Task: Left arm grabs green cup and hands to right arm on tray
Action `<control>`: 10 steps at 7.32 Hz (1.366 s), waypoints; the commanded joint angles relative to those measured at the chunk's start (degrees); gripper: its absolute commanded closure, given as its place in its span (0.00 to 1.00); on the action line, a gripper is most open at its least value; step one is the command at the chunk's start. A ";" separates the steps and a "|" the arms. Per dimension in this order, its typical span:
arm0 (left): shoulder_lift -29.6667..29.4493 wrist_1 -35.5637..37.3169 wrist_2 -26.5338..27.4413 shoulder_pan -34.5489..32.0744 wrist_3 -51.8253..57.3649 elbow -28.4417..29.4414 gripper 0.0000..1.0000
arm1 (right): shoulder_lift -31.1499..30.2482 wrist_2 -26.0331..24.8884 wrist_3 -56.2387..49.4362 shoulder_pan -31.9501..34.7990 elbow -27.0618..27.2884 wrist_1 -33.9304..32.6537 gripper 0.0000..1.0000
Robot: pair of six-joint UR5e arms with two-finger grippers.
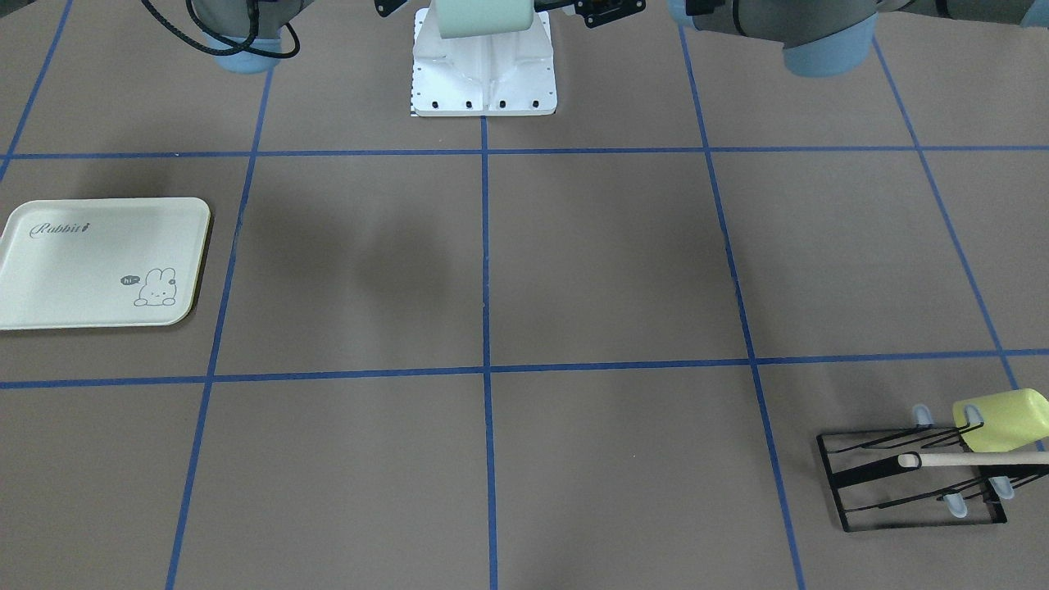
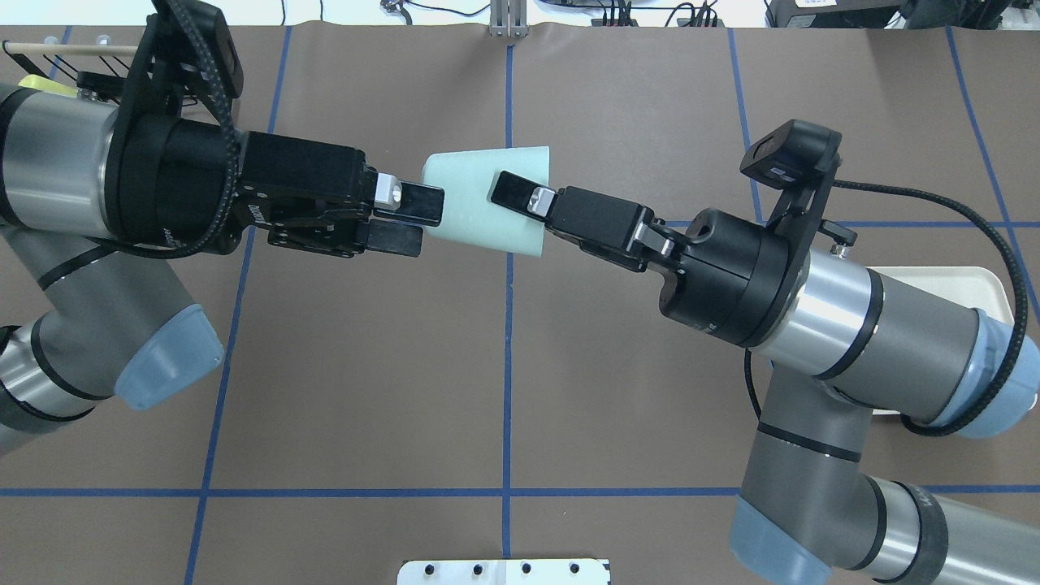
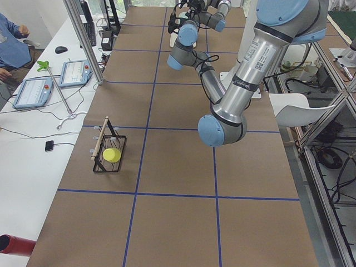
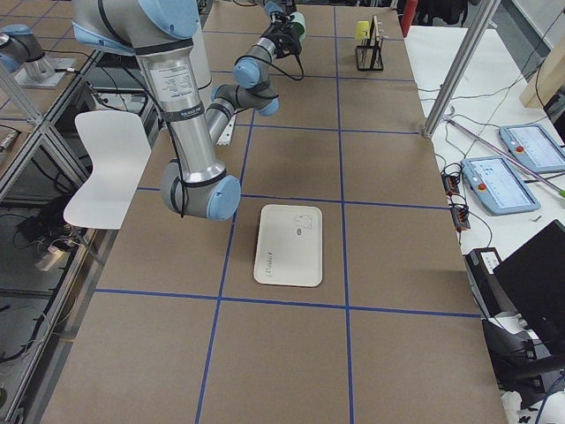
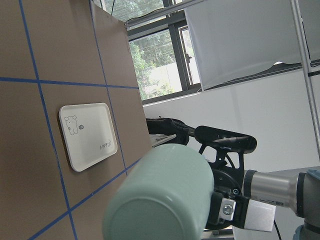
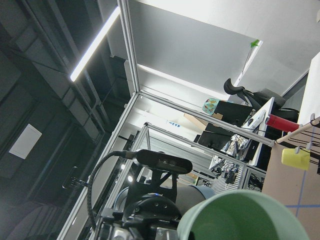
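The green cup (image 2: 475, 175) hangs on its side in mid-air between my two grippers, above the table near my base (image 1: 483, 18). My left gripper (image 2: 429, 222) is at its narrow closed end, one finger over the cup and the other ending just short of it. My right gripper (image 2: 508, 195) is at the open end, one finger on top of the wall and the other hidden. The left wrist view shows the cup's base (image 5: 160, 200); the right wrist view shows its open mouth (image 6: 245, 220). The tray (image 1: 90, 246) lies flat and bare on my right side, partly under the right arm (image 2: 951, 280).
A black wire rack (image 1: 910, 479) with a wooden dowel and a yellow-green cup (image 1: 1001, 419) stands at the table's far left corner (image 3: 108, 156). The white base plate (image 1: 483, 78) sits at the robot's foot. Blue tape lines grid the brown table.
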 commanded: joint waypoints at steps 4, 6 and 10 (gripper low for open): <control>2.03 0.70 0.59 -0.36 3.30 7.39 0.00 | -0.28 0.56 0.01 4.43 6.21 -32.41 1.00; 5.62 6.11 0.68 -0.79 13.20 10.49 0.00 | -0.19 4.14 0.01 7.31 12.47 -55.08 1.00; 7.82 37.55 1.03 -6.57 38.58 9.89 0.00 | -2.46 16.82 -4.18 15.42 13.46 -76.87 1.00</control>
